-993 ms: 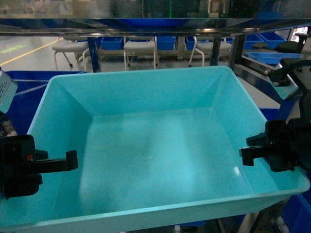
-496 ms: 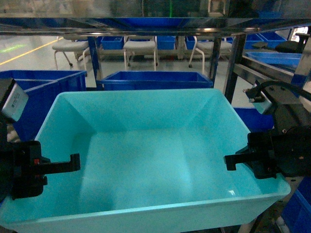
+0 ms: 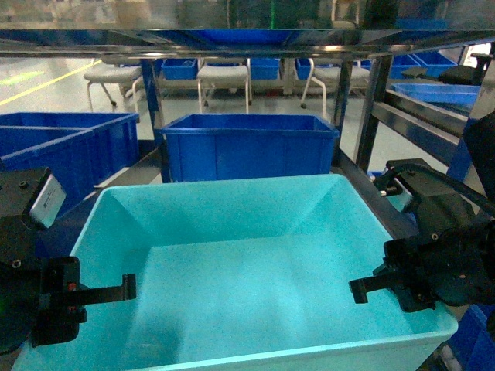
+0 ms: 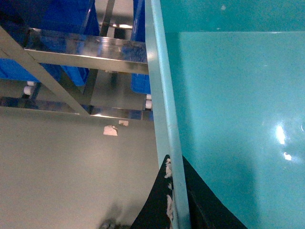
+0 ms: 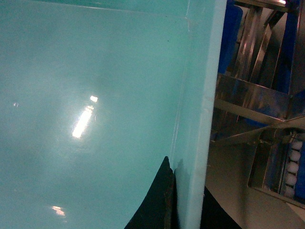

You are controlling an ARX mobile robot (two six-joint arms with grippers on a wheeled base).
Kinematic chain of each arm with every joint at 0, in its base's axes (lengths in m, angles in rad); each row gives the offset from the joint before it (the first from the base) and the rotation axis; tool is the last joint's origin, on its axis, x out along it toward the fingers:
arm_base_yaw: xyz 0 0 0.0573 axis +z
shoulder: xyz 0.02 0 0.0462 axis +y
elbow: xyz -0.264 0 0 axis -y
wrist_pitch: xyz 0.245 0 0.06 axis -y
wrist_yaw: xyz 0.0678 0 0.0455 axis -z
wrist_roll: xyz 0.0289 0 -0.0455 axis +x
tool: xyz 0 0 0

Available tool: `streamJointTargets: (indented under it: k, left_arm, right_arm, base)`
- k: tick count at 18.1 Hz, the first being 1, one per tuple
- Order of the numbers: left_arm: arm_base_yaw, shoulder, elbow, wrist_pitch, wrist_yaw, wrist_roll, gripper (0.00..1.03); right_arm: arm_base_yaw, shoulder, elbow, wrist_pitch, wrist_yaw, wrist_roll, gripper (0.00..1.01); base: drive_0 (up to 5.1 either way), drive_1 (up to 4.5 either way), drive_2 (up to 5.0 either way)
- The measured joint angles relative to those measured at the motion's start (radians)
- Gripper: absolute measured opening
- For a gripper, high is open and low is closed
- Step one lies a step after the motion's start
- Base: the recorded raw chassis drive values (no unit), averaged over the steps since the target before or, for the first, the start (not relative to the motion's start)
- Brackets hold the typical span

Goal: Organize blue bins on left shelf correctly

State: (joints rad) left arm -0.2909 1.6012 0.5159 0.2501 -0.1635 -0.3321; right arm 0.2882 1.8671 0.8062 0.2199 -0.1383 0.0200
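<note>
Two grippers are carrying one light turquoise tub (image 3: 247, 270) — the left gripper (image 4: 174, 200) is clamped over its left rim, the right gripper (image 5: 183, 200) is pinching its right rim, each with a finger on either side of the wall. The tub is sitting low in front of the steel rack (image 3: 232, 40), just before a dark blue bin (image 3: 246, 145) on the rails behind it.
</note>
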Motion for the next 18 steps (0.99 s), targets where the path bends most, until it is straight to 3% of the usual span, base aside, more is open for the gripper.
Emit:
streamJointTargets:
  k: [7,11,18]
  left_arm:
    - [0.0,0.0,0.005,-0.02,0.012,-0.004,0.02]
    - [-0.008,0.115,0.105,-0.049,0.03,-0.054,0.02]
    - [-0.006,0.287,0.204,-0.05,0.061,-0.048,0.02]
  right_arm:
    - [0.0,-0.003,0.01,-0.038,-0.002,-0.007,0.02]
    - [-0.008,0.051,0.089,-0.095,0.016,-0.014,0.02]
    - [-0.016,0.15,0.153,-0.129,0.035,-0.04,0.02]
  base:
    - [0.0,0.0,0.0]
    - [0.0,0.0,0.0]
    - [0.0,0.0,0.0]
